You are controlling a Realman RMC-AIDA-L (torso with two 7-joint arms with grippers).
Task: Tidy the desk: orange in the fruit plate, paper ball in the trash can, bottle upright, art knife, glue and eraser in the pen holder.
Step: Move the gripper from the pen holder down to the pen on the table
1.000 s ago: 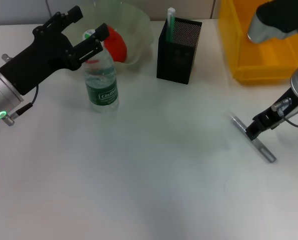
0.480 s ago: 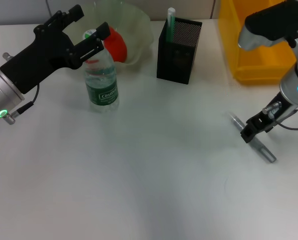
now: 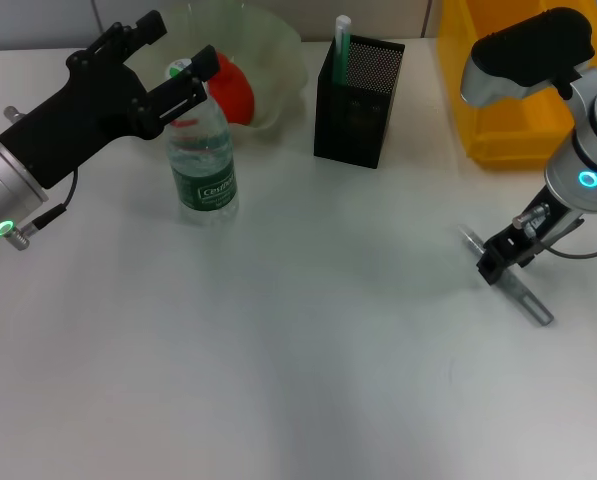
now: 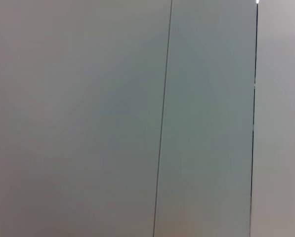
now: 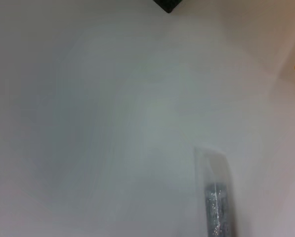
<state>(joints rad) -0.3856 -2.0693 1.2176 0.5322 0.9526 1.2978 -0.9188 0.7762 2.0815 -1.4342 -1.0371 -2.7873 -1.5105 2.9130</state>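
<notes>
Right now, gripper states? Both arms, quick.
Left gripper: open, fingers either side of the upright bottle at its cap.
Right gripper: down at the art knife on the desk; cannot tell.

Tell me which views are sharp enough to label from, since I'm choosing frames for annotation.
Head view: sharp, evenly lit, with only soft shadows under the water bottle and pen holder; the art knife reads clearly. Right wrist view: soft and washed out, the art knife a blurred grey bar. Left wrist view: only a blank pale surface with two thin dark lines, nothing to label.
</notes>
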